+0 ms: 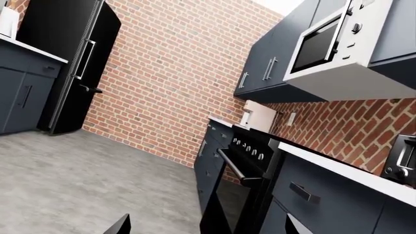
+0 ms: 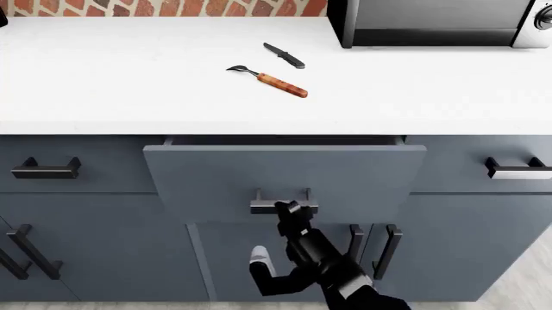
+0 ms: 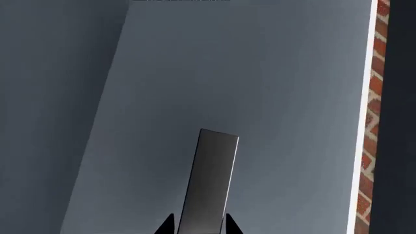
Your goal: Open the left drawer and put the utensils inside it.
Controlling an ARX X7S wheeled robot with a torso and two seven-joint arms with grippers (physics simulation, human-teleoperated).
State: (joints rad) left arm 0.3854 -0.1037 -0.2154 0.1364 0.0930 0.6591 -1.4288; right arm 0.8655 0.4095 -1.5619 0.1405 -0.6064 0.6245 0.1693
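The middle drawer (image 2: 285, 171) is pulled a little way out from under the white counter (image 2: 121, 84). Its flat slate-blue front fills the right wrist view (image 3: 247, 87). My right gripper (image 2: 290, 208) is shut on the drawer's horizontal bar handle (image 3: 209, 180), with one black finger on each side of the bar (image 3: 199, 225). On the counter lie the fork (image 2: 269, 79) with its orange-brown handle and, just behind it, the dark knife (image 2: 285, 55). My left gripper (image 1: 206, 225) is open with nothing between its fingers and faces out over the kitchen floor.
A microwave (image 2: 440, 22) stands at the counter's back right. Shut drawers with bar handles flank the pulled-out one (image 2: 45, 169) (image 2: 518, 169), with cabinet doors (image 2: 379, 248) below. The left wrist view shows a black oven (image 1: 244, 165), a fridge (image 1: 71, 63) and a brick wall.
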